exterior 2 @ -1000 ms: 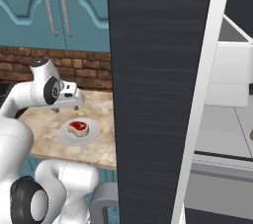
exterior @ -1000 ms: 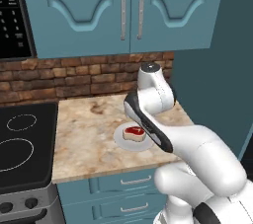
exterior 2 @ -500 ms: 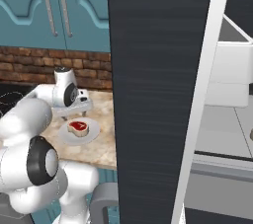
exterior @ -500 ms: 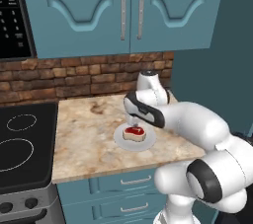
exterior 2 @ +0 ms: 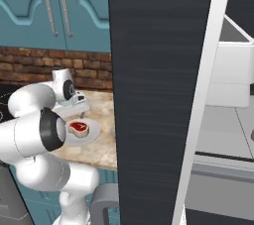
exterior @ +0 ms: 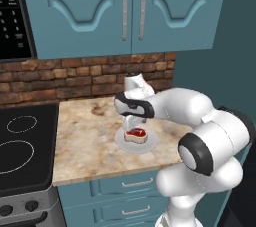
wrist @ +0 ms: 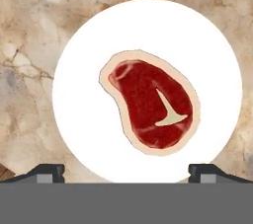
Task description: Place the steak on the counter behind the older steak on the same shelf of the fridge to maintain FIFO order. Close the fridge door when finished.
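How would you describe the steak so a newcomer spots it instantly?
Find the marbled counter between the black stovetop and the dark fridge door. A round white plate sits there, under the open gripper. On it lies the steak: red, cream-rimmed, pale bone mark.

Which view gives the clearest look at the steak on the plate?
The hand view: the steak lies whole and unblocked on the white plate, its pale bone mark plain. In the left base view it is small, just under the open gripper. In the right base view the arm partly covers the plate.
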### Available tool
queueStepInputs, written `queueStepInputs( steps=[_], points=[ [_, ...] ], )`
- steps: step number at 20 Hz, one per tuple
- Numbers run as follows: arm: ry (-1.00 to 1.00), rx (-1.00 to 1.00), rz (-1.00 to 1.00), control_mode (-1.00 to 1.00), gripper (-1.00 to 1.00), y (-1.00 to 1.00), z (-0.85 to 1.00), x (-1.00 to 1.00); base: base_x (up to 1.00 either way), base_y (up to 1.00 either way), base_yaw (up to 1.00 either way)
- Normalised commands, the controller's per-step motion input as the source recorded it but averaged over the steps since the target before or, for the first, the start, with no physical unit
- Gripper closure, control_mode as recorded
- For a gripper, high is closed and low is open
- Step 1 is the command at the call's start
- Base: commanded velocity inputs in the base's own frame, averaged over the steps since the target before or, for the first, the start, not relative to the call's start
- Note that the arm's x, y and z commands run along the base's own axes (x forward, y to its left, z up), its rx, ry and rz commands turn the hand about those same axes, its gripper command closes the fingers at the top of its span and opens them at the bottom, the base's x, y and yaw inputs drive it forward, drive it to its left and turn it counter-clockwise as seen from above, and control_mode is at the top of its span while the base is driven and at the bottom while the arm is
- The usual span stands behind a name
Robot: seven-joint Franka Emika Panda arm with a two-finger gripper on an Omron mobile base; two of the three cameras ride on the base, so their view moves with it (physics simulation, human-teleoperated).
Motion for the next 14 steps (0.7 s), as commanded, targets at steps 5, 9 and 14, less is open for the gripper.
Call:
queueStepInputs(
  steps=[5, 9, 14],
  points=[
    [0.0, -0.11, 0.09, -1.0, -1.0, 0.04, -0.1, 0.0, 0.0, 0.0, 0.0],
    [0.0, -0.06, 0.1, -1.0, -1.0, 0.0, -0.27, 0.0, 0.0, 0.0, 0.0],
    [0.02, -0.02, 0.1, -1.0, -1.0, 0.0, -0.29, 0.2, 0.0, 0.0, 0.0]
  ],
)
